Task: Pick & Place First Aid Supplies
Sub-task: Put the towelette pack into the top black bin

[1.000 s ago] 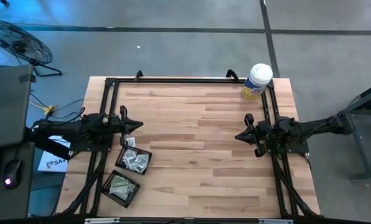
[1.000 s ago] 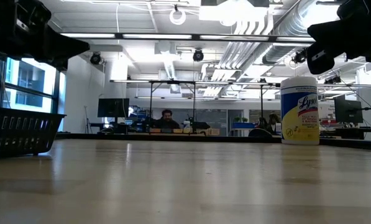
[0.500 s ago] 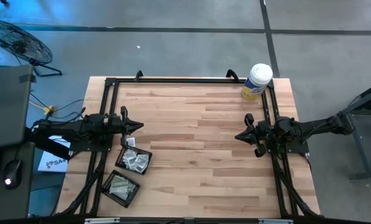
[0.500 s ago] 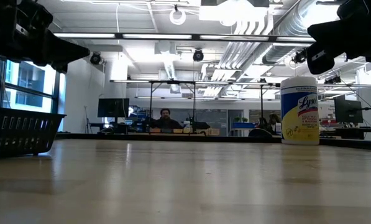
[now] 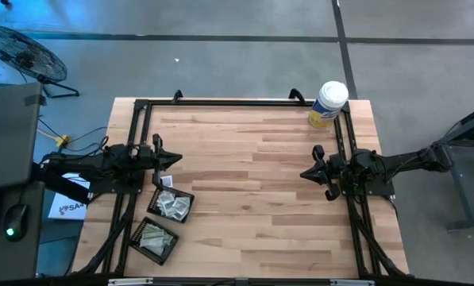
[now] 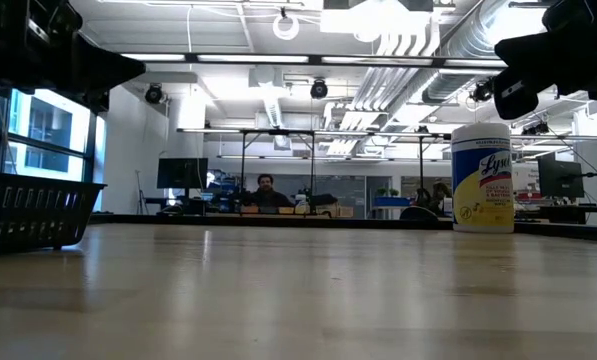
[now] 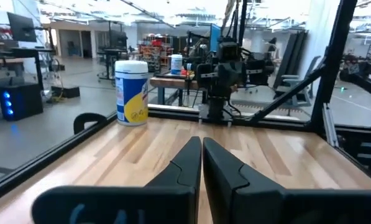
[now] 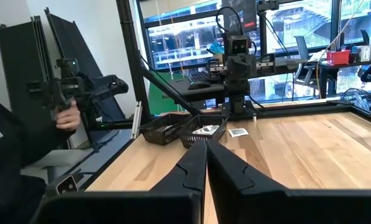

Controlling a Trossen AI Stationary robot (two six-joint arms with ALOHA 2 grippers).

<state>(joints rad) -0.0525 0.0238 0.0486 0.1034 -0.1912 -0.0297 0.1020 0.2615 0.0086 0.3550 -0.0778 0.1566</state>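
Right now I see both dark arms hanging above the pale butcher-block wooden table, one at each side. My left gripper hovers at the table's left edge, just beyond the nearer of the two small black mesh trays, and its fingers are pressed together with nothing between them. My right gripper sits over the right side of the table, pointing toward the middle, its fingers likewise closed flat against each other and empty.

The first aid supplies, small flat packets in white-grey, lie inside the tray closest to the left gripper; a second tray nearer the front-left corner holds more packets, some pale green (I can't count them from above). One loose white packet lies on the wood just beside the upper tray, under the left gripper's tip. From the right wrist view I can also make out a packet lying on the table beside the trays.

At the far right corner stands the large white canister with a yellow label, upright, well apart from both grippers. In the right wrist view a person's hand shows beyond the table edge, with a dark sleeve in the foreground
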